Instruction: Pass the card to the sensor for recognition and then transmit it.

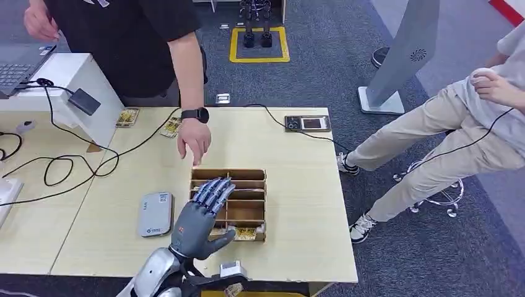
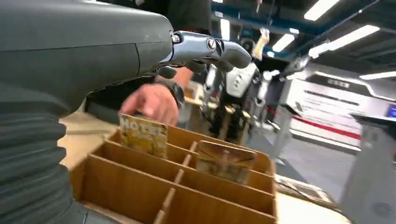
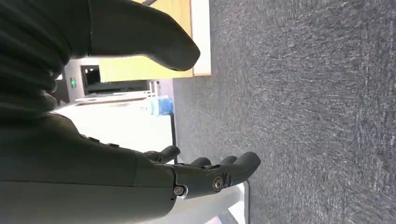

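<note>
Cards [image 2: 144, 134] upright in wooden divided box [image 1: 247, 213], left hand [image 1: 203, 216] released above, right hand [image 3: 187, 179] likewise empty

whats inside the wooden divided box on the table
The wooden box holds gold-patterned cards standing upright in two compartments. The left hand hovering above covers part of the box, so those slots cannot be judged.

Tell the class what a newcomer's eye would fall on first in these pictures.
First, the left robot hand, fingers spread, hovering over a wooden divided box on the table. A person's hand wearing a black watch reaches toward the box's far edge. Yellow cards stand upright in its compartments.
</note>
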